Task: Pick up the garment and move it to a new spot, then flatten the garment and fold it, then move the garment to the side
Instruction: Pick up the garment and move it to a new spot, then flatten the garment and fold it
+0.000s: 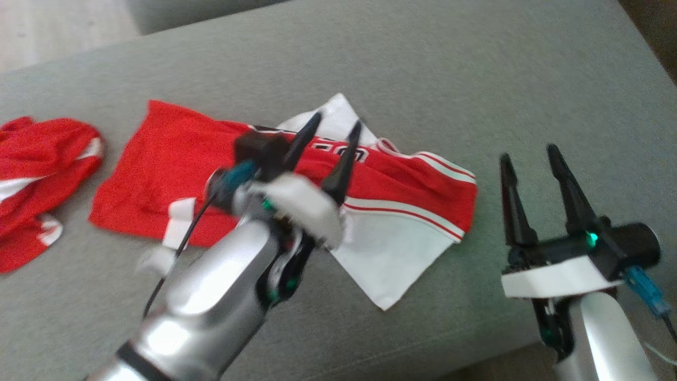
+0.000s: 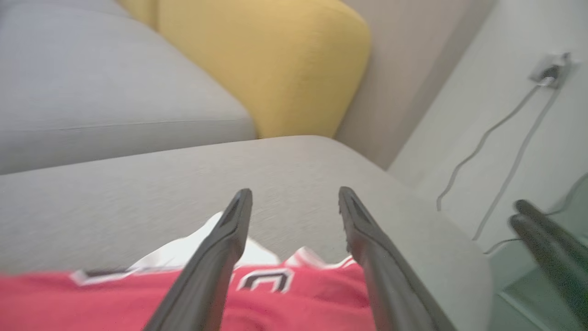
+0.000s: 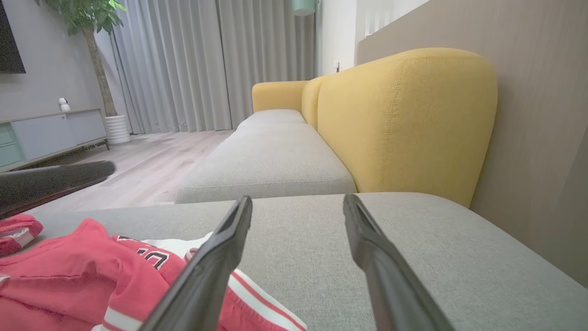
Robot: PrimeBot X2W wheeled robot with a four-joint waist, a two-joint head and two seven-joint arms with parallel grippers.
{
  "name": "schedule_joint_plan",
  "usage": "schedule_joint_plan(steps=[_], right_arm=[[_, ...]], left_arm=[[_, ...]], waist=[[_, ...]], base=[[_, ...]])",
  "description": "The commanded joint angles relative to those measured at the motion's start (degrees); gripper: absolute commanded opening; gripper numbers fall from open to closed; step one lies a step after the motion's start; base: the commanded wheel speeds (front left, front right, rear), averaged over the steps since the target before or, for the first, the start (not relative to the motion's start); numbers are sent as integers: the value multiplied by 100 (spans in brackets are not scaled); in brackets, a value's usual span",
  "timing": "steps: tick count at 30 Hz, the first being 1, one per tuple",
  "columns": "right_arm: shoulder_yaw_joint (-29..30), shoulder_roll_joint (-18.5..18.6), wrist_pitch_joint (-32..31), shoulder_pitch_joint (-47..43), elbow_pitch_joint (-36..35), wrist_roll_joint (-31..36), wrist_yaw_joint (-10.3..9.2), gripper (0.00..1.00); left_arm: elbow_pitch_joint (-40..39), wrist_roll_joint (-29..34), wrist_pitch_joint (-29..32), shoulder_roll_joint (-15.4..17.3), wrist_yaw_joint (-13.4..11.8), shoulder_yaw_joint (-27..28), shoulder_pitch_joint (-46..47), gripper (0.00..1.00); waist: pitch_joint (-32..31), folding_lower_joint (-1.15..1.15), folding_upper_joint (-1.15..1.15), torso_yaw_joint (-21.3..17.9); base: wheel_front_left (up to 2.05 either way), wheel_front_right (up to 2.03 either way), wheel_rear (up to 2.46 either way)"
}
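A red and white garment [image 1: 158,169] with black lettering lies folded on the grey sofa cushion [image 1: 423,79]; a white panel sticks out at its lower right. My left gripper [image 1: 336,124] hovers open over the garment's middle, nothing between its fingers. In the left wrist view the garment [image 2: 275,303] lies below the open fingers [image 2: 229,230]. My right gripper [image 1: 529,153] stands open to the right of the garment, above bare cushion. In the right wrist view the garment [image 3: 92,285] lies at the lower left, beside the left finger.
A second crumpled red and white garment [image 1: 37,174] lies at the far left of the cushion. A yellow sofa backrest [image 3: 404,119] rises behind. The cushion's front edge [image 1: 423,344] runs along the bottom. A wall socket with cables [image 2: 546,73] sits off the right.
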State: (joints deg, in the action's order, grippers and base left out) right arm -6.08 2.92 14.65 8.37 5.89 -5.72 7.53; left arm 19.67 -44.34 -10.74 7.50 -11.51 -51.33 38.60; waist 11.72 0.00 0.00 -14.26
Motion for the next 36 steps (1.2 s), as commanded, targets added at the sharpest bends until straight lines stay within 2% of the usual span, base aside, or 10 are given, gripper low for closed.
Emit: schedule_joint_plan(steps=[1,9,13,17,23,27,36], right_arm=[[22,-4,35,-102,-207,108,-4,100],[489,-4,35,-519,-200,467,-4,100],[571,-4,35,-652,-156,516,-4,100],[519,-4,35,-671,-114,507,-4,100],[405,-4,35,-587,-123,488,-4,100],[363,-4,35,-508,-163,472,-4,100],[232,-4,35,-327,-217,345,-4,100]], left_arm=[[-265,91,-166,218,-135,285,-114,100],[-530,504,-418,768,-689,768,-1299,100],[-701,858,-423,860,-801,1232,-1887,100],[-695,1106,-424,780,-660,1643,-2275,100],[-488,1259,-425,691,-505,1911,-2221,100],[-31,1266,-359,639,-460,1946,-1878,100],[1221,1236,225,605,-473,2026,-783,100]], waist=[[-220,0,0,349],[-498,0,0,1069],[-564,0,0,1298],[-545,0,0,1389],[-449,0,0,1282],[-286,0,0,1162],[155,0,0,872]], base=[[0,0,0],[0,0,0],[0,0,0],[0,0,0],[0,0,0],[0,0,0],[0,0,0]])
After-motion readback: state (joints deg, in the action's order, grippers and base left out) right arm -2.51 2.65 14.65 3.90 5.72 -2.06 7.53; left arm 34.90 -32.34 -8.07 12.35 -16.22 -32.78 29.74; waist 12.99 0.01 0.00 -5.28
